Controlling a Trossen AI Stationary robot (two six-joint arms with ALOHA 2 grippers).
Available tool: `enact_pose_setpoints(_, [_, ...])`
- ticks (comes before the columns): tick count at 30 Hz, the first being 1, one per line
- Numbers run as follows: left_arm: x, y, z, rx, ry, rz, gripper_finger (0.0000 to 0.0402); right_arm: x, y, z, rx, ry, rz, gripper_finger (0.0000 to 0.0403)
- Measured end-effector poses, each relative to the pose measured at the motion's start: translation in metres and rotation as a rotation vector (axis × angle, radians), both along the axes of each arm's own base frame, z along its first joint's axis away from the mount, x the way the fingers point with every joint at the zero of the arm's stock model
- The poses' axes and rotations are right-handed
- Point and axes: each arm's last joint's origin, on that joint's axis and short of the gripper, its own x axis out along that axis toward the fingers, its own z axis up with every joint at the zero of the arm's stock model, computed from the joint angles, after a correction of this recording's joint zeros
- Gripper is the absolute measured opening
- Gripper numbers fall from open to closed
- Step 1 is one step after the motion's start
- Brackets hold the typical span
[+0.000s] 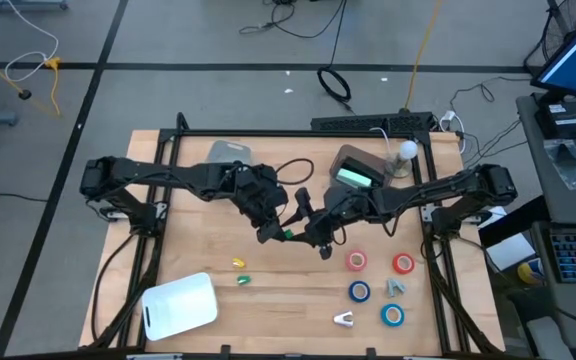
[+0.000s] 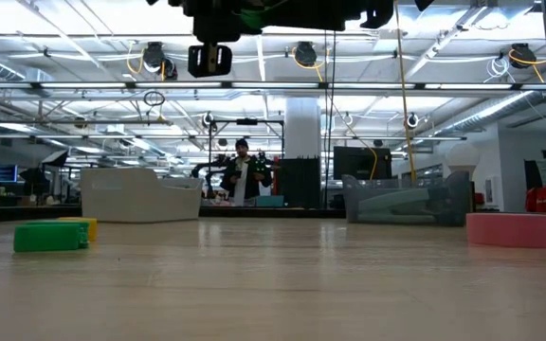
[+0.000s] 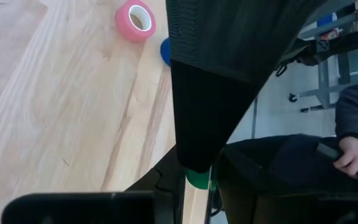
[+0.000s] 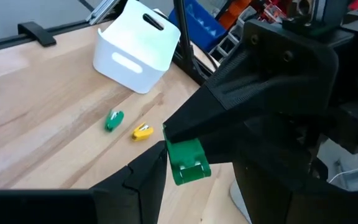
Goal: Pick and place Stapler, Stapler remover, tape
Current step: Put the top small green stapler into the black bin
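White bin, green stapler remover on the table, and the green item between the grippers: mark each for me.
white bin (image 4: 135, 53), right wrist view, on its front wall.
green stapler remover (image 4: 113, 119), right wrist view, on its body.
green item (image 4: 188, 160), right wrist view, on its exposed face beside the other arm's dark finger.

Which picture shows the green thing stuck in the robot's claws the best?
The right wrist view. The green stapler fills the middle there, close up, between the dark claws. The high view shows only a green speck where both claws meet. The left wrist view shows a sliver. The low view hardly shows it.
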Motion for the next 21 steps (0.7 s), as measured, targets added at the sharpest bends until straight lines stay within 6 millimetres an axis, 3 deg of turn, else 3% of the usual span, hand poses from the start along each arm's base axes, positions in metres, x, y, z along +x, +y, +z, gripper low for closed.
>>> enact_pose_setpoints(7, [0.0001, 0.0004, 0.0002, -0.003, -0.002, -0.002, 0.0077, -0.0004, 0.0, -0.0004, 0.015, 0.009, -0.006, 0.0167])
enact_pose_setpoints(21, [-0.0004, 0.0002, 0.0004, 0.01, -0.014, -0.023, 0.0077, -0.0011, 0.0009, -0.0021, 0.037, 0.033, -0.012, 0.0102])
